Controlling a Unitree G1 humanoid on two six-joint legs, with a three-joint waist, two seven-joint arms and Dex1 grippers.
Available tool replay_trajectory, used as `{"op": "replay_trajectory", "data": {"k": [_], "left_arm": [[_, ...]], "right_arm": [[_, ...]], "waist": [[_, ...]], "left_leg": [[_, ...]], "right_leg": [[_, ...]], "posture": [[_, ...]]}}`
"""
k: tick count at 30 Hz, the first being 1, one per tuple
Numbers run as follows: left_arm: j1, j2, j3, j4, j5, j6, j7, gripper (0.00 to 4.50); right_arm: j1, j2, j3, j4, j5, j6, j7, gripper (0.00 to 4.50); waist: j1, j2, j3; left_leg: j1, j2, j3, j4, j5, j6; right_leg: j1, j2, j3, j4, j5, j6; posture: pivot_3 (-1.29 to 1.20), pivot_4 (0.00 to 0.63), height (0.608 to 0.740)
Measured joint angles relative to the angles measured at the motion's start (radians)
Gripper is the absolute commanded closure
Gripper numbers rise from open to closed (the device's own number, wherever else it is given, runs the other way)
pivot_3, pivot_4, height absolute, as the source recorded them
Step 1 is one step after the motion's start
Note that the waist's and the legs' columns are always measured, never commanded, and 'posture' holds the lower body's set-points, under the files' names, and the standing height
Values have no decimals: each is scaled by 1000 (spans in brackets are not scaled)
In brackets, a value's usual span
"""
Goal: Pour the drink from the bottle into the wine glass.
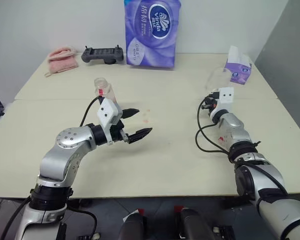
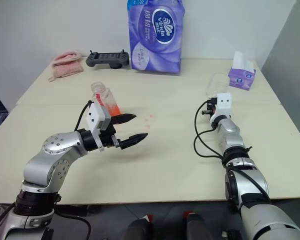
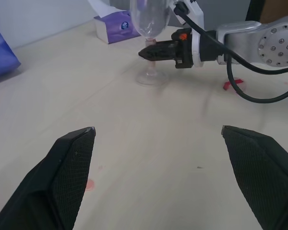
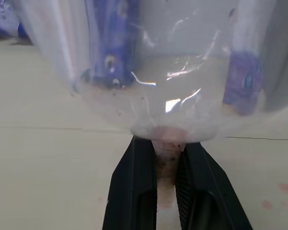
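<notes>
Right gripper (image 4: 167, 187) is seen closed on the thin stem of the wine glass (image 3: 151, 28), just under the rounded bowl, with one black finger pressed on each side of the stem. The glass is kept upright, and its round foot is seen resting on the table (image 1: 180, 150) in the left wrist view. The bowl looks empty, and only a faint pink mark is noticed near its bottom. This glass is placed on the right side of the table, near a small purple tissue box (image 1: 238, 67).

The left gripper (image 1: 135, 124) is held above the middle-left part of the table with its two fingers spread wide, and nothing is held between them. The bottle (image 2: 104, 100) is standing upright on the table just behind this gripper, well apart from the glass. A little of the drink (image 2: 112, 109), orange-red, is seen low in the bottle. Whether a cap is on the bottle cannot be told.

Some small reddish spots (image 1: 147, 114) are noticed on the table surface near the left gripper. At the far edge a large purple tissue pack (image 1: 152, 32), a black controller (image 1: 102, 54) and a pink cloth (image 1: 61, 59) are placed.
</notes>
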Motion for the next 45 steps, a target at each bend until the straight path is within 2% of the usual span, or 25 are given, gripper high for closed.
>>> {"op": "replay_trajectory", "data": {"k": [5,10,13,17,40,45], "left_arm": [[249,2,104,-96,-7,8,68,0],[408,-47,219,-152,14,-31,175,0],[488,-78,242,-176,22,-44,217,0],[508,-83,269,-197,21,-50,242,0],[496,-82,278,-214,-6,-51,252,0],[475,-76,273,-214,-7,-50,241,0]], "right_arm": [[-17,88,63,-74,-33,-2,48,4310],[-58,187,106,-101,-47,-8,70,4310],[-62,231,133,-98,-58,-16,88,4310],[-62,264,150,-87,-75,-17,98,4310],[-42,290,185,11,-134,-64,98,4310],[-42,293,185,11,-139,-70,94,2653]], "waist": [[-23,1,0],[-14,1,1],[-2,1,1],[13,1,1],[7,1,1],[7,1,1]], "left_leg": [[0,3,2,-7,0,-1],[0,3,1,-8,2,-3],[-1,3,0,-8,2,-3],[0,1,0,-8,2,-3],[0,2,0,-9,2,-3],[0,2,0,-9,2,-3]], "right_leg": [[-5,0,1,0,0,-1],[-5,0,0,0,1,-3],[-5,-1,-1,-1,1,-3],[-5,-2,-2,-1,1,-3],[-5,-1,-1,-1,1,-3],[-5,-1,-1,-1,1,-3]], "posture": [[0,150,740],[0,150,740],[0,150,740],[0,150,740],[0,150,740],[0,150,740]]}}
